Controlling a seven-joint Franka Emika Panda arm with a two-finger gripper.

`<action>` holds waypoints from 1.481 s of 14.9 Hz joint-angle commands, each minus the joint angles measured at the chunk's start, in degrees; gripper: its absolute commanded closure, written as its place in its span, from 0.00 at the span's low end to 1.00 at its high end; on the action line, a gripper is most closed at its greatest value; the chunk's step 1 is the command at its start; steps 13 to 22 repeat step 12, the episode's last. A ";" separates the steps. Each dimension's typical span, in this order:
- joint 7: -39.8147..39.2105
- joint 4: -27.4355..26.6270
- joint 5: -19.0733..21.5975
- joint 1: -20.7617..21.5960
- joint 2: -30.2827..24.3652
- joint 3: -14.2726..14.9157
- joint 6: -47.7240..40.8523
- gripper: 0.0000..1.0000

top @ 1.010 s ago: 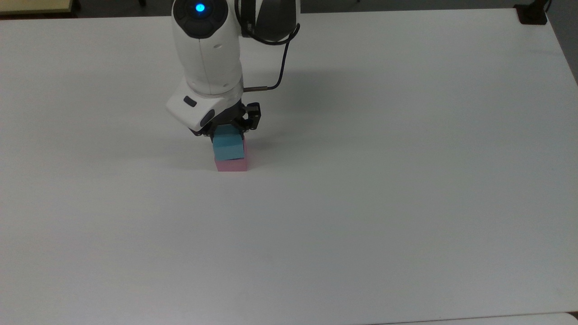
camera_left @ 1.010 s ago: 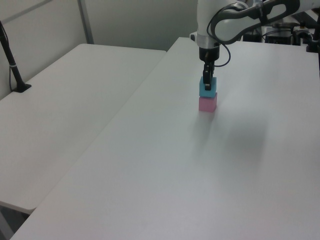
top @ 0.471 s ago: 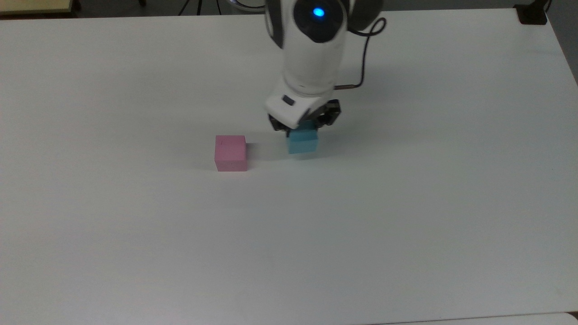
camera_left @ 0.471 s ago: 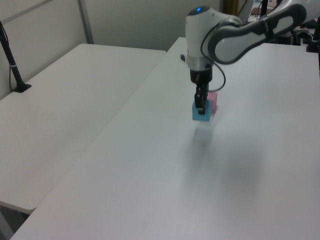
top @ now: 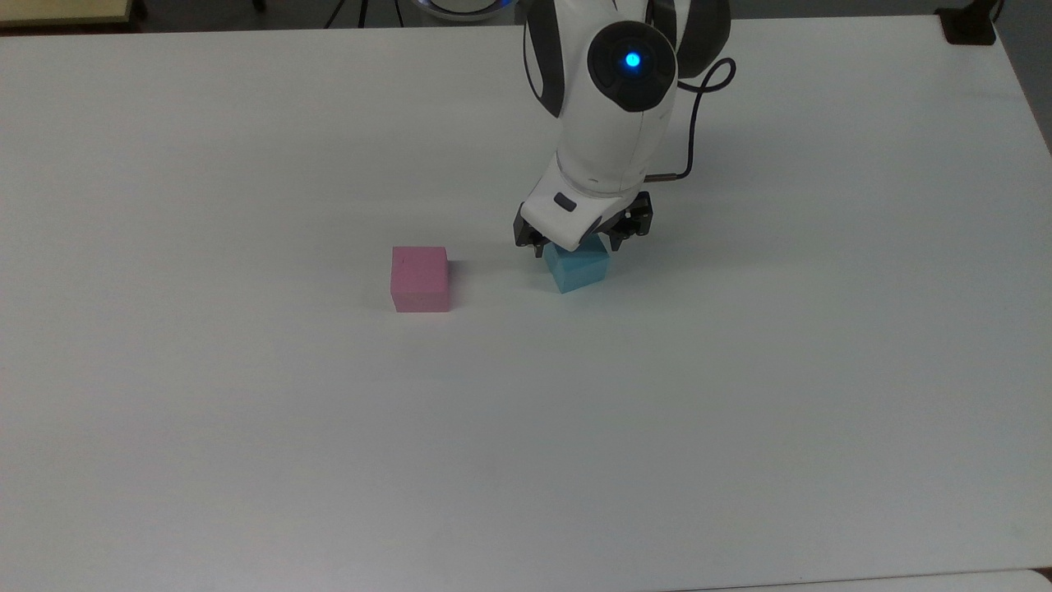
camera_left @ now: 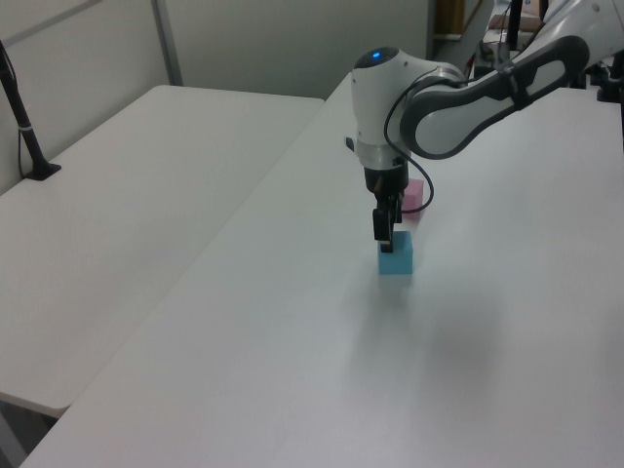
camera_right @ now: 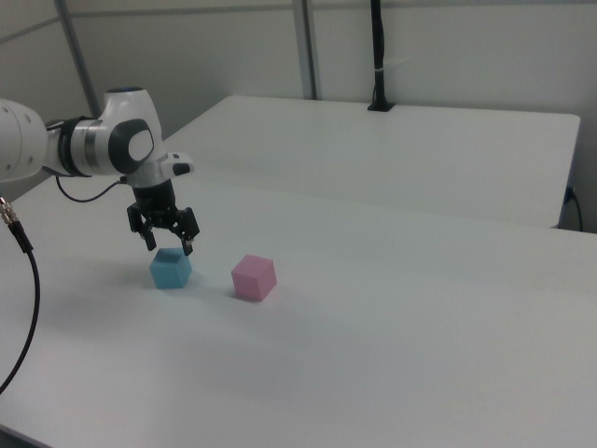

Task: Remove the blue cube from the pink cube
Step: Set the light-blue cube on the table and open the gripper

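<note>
Blue cube [top: 579, 266] now set down on table [top: 740, 411], fingers [camera_right: 187, 245] spread open above it, pink cube [top: 420, 278] apart

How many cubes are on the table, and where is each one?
2. The pink cube stands alone on the table, apart from the other. The blue cube sits to the top view's right of it, directly under the gripper, whose jaws are open.

— Surfaces? The small light-blue cube [top: 579, 267] and the small pink cube [top: 420, 278]: plain faces, matt, no shine.

— The arm?

— Glossy white plastic arm shell [top: 612, 131], black gripper [camera_right: 167, 243] of dull finish, black rubbery-looking cable [top: 699, 123].

— Support?

— Smooth white table top [top: 740, 395], faint satin sheen.
</note>
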State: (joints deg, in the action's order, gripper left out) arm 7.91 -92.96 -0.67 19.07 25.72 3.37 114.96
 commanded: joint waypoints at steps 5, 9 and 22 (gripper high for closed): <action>0.27 -0.73 -0.29 -5.34 -16.21 1.12 -12.91 0.00; 0.00 -0.91 -0.82 -9.48 -21.14 0.59 -14.94 0.00; -0.53 -0.91 -0.82 -12.12 -23.52 -0.20 -16.34 0.00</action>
